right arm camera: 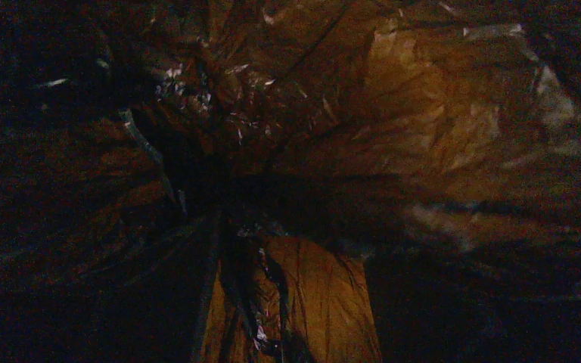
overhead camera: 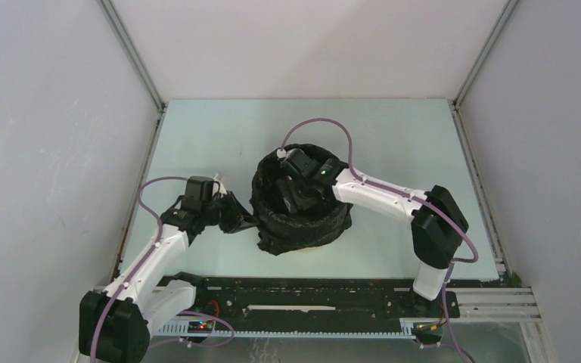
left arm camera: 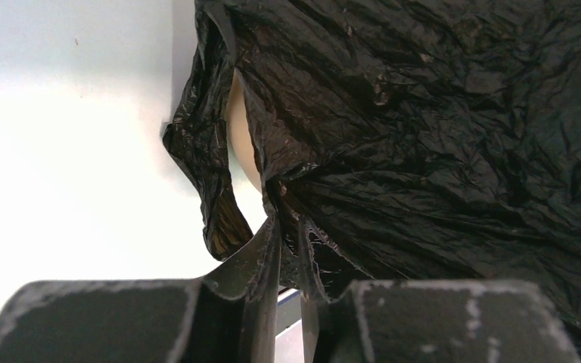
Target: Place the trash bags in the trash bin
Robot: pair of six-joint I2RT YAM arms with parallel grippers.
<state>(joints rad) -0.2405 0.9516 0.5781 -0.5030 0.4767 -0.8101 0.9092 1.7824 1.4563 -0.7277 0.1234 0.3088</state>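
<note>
One bag (overhead camera: 302,231), one bin, two pincers. The bag is thin, glossy black and heavily crinkled, spread wide over the bin. A beige strip of bin (left arm camera: 238,128) shows just beyond the left pincer (left arm camera: 287,302), where the film gapes. That pincer is clenched on a fold of the bag's edge. The right pincer (overhead camera: 300,198) sits down in the bag-lined mouth, film all around it; whether it grips anything I cannot tell.

**Bag Spread Over Bin**

1 glossy, crinkled black trash bag (overhead camera: 302,227) is draped over the trash bin (left arm camera: 240,128) at mid-table. The rim and outer wall are covered (only a cream sliver is exposed), and the interior is lined.
</note>
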